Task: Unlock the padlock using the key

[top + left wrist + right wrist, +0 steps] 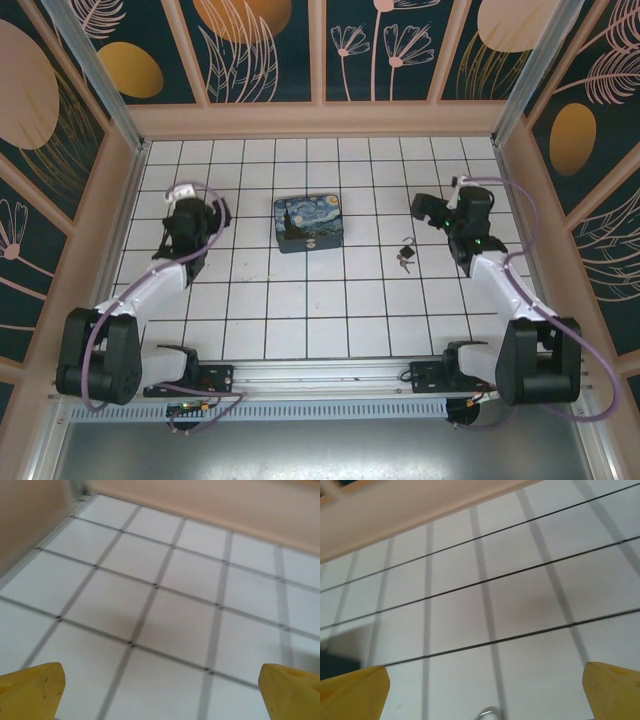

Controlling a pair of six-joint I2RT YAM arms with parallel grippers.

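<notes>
Padlock (pixel 408 247) and key (pixel 403 263) lie close together on the tiled table (pixel 300 310), gripped by nothing, my right jaws spread wide and empty just beyond them, my left jaws equally spread past the blue tin (pixel 310 222).

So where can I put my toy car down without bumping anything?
The front rows of tiles, between the arm bases and the blue tin, are bare. So is the back row along the far wall. It's crowded on the right: the padlock and key lie close to the right gripper. The left gripper sits left of the tin.
</notes>
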